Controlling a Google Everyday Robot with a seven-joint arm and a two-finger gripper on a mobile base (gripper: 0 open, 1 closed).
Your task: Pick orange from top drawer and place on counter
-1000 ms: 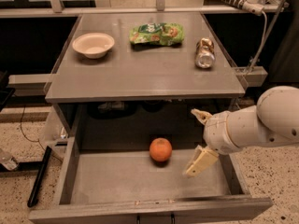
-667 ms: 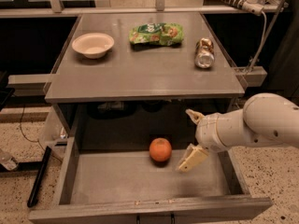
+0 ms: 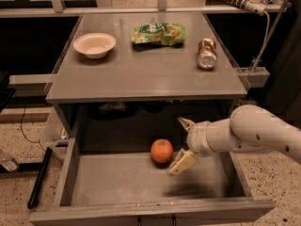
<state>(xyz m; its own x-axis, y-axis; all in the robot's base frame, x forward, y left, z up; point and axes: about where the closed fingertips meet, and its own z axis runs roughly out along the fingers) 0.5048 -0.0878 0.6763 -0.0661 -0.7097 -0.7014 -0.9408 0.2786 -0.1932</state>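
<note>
The orange (image 3: pixel 162 150) lies on the flat bottom of the open top drawer (image 3: pixel 117 182), near its back middle. My gripper (image 3: pixel 182 142) reaches in from the right on a white arm and hangs just right of the orange, a little above the drawer floor. Its two pale fingers are spread apart, one up at the back and one down at the front, with nothing between them. It does not touch the orange. The grey counter (image 3: pixel 141 74) spans the drawer's width above it.
On the counter stand a white bowl (image 3: pixel 94 44) at back left, a green snack bag (image 3: pixel 158 33) at back middle and a tipped can (image 3: pixel 206 53) at right. A black pole (image 3: pixel 40 175) lies on the floor left of the drawer.
My gripper has moved left inside the drawer, closing most of the gap to the orange. The orange has not moved.
</note>
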